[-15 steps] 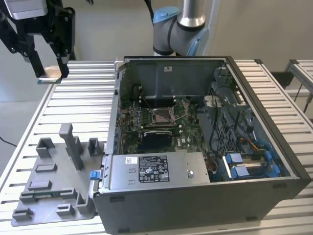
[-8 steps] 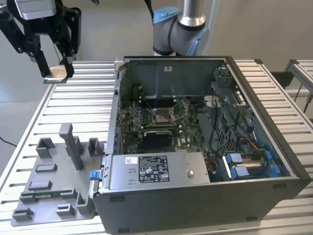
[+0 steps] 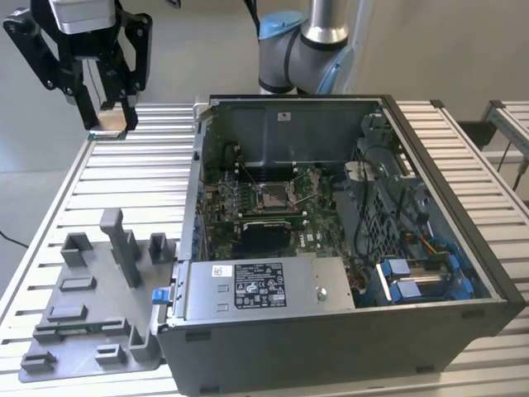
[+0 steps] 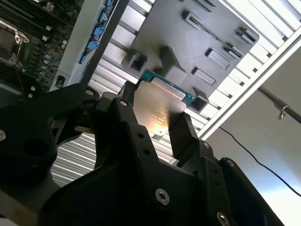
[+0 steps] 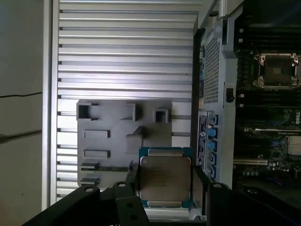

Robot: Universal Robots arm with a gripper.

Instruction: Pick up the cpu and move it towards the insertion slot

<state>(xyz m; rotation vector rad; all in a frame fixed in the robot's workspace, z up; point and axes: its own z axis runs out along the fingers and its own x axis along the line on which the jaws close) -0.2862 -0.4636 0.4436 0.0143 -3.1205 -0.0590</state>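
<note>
Over the ribbed metal surface [image 3: 132, 174] my pincer [image 3: 110, 117] grips the cpu [image 5: 164, 176] by opposite edges, apt for something I judge light, stiff, slick and fragile.

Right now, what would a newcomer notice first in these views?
The gripper, high at the exterior view's left over the slatted table, is shut on the cpu, its silvery face plain in the first wrist view. Mid-scene the open computer case shows the insertion slot on its green motherboard.
</note>
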